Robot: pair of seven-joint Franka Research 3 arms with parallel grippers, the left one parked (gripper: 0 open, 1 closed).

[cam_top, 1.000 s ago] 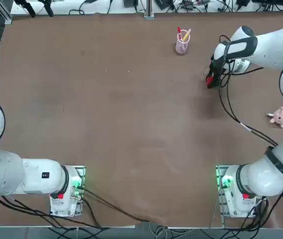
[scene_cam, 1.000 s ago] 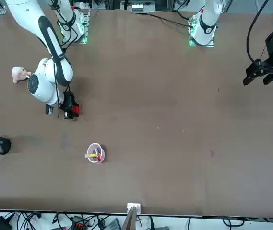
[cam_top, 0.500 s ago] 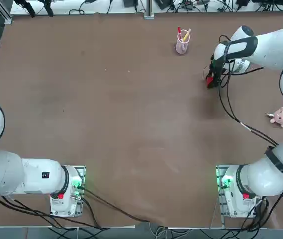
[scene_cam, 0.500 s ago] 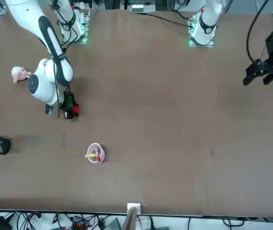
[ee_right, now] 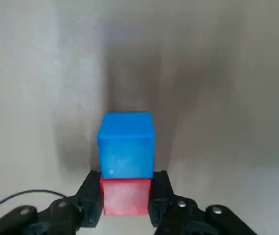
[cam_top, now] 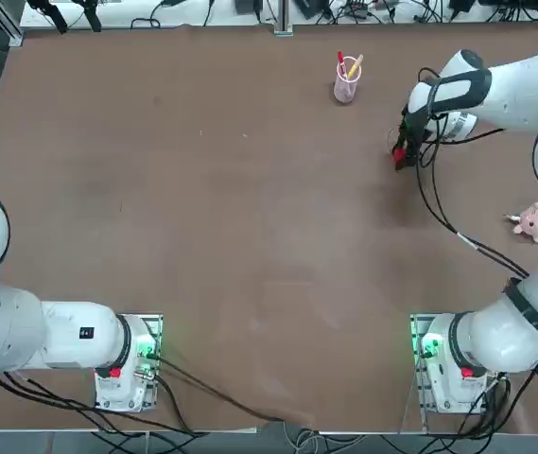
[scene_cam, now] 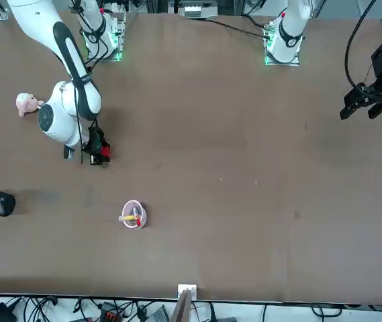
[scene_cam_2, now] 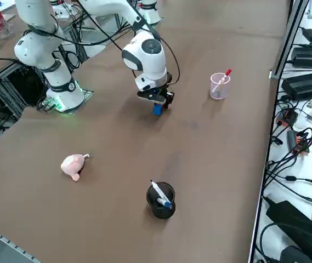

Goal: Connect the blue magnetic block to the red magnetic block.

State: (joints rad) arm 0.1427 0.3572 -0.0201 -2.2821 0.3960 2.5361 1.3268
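The red magnetic block sits between the two fingers of my right gripper, which is shut on it. The blue magnetic block lies flush against the red one's outer face, so the two form one joined piece. In the right side view the blue block shows under the gripper, close to the brown table. From overhead only a spot of the red block shows at the gripper, at the table's far right. The front view shows that red block beside the black fingers.
A clear pink cup with pens stands at the far edge, left of the gripper. A pink plush toy lies near the right edge. A black cup holding a pen stands at the far right corner.
The gripper with the blocks has shifted only very slightly; its grip is unchanged.
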